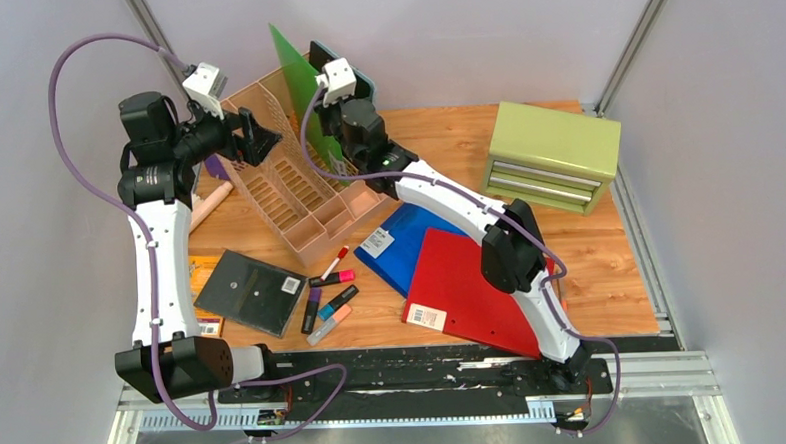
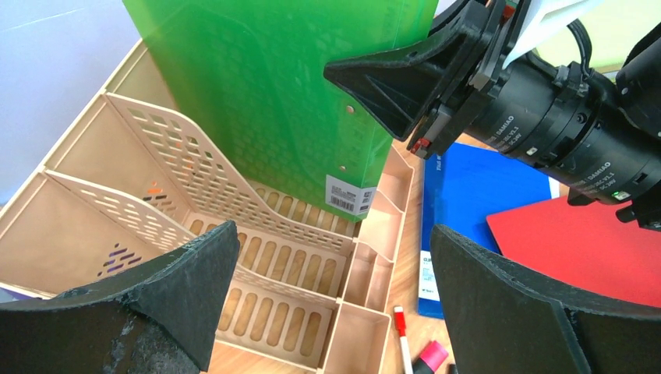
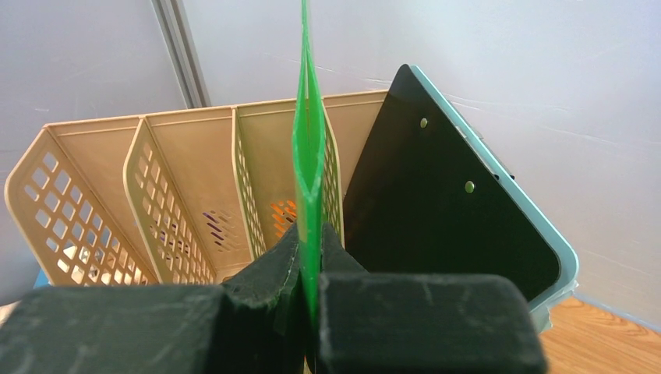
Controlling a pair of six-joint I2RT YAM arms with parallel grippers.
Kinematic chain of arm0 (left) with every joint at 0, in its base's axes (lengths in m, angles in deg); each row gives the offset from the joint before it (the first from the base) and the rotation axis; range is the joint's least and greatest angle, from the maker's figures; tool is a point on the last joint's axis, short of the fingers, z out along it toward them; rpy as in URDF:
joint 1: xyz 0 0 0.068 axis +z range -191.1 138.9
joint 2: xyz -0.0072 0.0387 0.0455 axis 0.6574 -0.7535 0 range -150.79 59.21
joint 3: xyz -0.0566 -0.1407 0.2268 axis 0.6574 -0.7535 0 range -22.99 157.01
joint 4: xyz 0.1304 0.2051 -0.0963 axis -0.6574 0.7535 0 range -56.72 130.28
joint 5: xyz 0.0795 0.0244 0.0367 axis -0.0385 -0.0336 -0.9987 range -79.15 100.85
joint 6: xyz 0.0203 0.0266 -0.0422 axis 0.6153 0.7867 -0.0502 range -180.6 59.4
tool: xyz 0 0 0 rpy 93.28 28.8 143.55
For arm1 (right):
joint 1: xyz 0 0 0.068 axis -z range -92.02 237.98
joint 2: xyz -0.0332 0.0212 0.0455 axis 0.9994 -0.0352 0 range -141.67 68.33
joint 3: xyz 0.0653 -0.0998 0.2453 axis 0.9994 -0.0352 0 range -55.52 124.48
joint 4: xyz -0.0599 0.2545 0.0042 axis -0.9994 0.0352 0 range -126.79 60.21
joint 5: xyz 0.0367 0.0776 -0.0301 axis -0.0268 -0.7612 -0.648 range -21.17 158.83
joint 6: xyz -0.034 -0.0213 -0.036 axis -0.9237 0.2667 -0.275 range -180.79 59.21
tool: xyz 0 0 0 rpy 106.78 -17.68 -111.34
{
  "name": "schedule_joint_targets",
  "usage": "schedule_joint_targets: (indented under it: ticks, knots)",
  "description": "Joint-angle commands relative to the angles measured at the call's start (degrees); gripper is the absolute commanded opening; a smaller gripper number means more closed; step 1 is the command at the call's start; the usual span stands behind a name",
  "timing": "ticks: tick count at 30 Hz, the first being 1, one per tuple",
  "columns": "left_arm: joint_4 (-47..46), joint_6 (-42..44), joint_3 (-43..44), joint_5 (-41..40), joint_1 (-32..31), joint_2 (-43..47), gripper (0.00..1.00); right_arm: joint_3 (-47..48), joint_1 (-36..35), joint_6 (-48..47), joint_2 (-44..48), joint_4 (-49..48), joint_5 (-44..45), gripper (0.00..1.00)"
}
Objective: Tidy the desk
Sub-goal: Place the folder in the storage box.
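Observation:
The desk is a light wood tabletop. A beige file organizer stands tilted at the back left. My right gripper is shut on the side edge of a green folder. It holds the folder upright in one of the organizer's slots. A black and teal clipboard stands in the slot to the folder's right. My left gripper is open and empty. It hovers above the organizer's left slots, just left of the green folder.
A blue folder, a red folder, a black folder and several markers lie on the front of the desk. A green drawer cabinet stands at the back right. A pale tube lies by the left arm.

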Motion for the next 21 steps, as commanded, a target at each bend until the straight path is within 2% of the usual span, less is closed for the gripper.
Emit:
schedule_joint_targets:
  ticks: [1,14,21]
  knots:
    - [-2.8,-1.9,-0.1,1.7,0.3,1.1,1.0,4.1,-0.1,-1.4,-1.6,-4.6,3.4,0.0]
    - [-3.1,-1.7,-0.9,2.1,0.2,1.7,1.0,11.1,-0.3,-0.5,-4.6,-3.0,8.2,0.0]
    - [-3.7,-2.1,-1.5,2.4,0.3,1.7,1.0,9.8,-0.9,-0.1,-4.8,-3.1,9.7,0.0]
